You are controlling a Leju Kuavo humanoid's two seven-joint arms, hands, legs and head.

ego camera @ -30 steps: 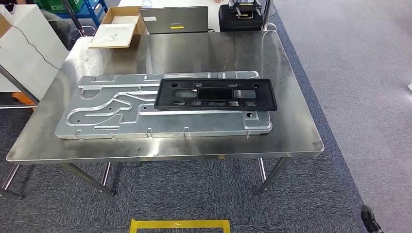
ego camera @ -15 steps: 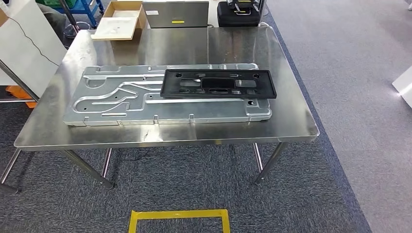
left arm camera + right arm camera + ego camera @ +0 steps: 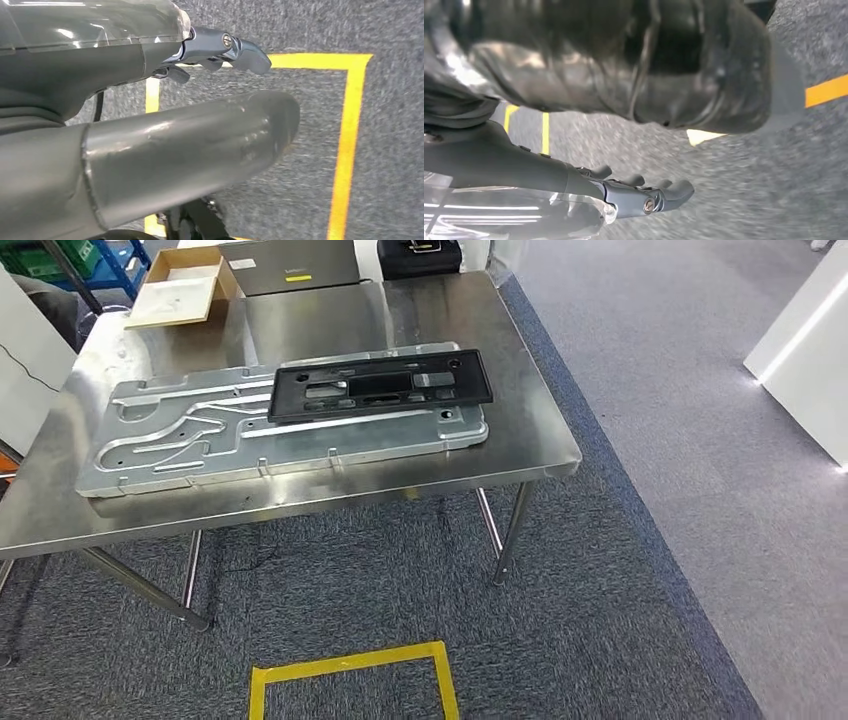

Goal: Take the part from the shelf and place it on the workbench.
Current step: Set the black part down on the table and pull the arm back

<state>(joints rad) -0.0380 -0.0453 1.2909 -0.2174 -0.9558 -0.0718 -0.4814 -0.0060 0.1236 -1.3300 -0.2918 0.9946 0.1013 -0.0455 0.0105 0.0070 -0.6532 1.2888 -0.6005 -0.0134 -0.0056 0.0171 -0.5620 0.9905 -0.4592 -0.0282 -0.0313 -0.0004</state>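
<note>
On the steel workbench point(image 3: 520, 440), seen from the head view, a long silver stamped panel point(image 3: 180, 445) lies flat along the near half of the top, and a black part point(image 3: 380, 387), a flat rectangular frame with several cutouts, rests on the panel's right portion, its long side running with the panel. The part lies flat, touching the panel beneath it, with its far right corner reaching just past the panel's edge. At the workbench's far edge sit an open cardboard box point(image 3: 185, 285), a grey laptop point(image 3: 290, 265) beside it, and a black case point(image 3: 418, 255) further right. Grey carpet point(image 3: 620, 570) surrounds the workbench, and a yellow tape square point(image 3: 350, 665) is marked on the carpet in front of it. A white unit point(image 3: 805, 350) stands well off to the right. Both hands hang low over the carpet, well apart from the part and the workbench. The left wrist view shows the left hand point(image 3: 200, 100) above the yellow tape, its thick thumb extended and its darker fingers point(image 3: 240, 50) lightly bent with nothing in them. The right wrist view, somewhat blurred, shows the right hand point(image 3: 624, 165) likewise over carpet and tape lines, its fingers point(image 3: 674, 192) apart from the thumb and empty. Neither hand touches anything.
</note>
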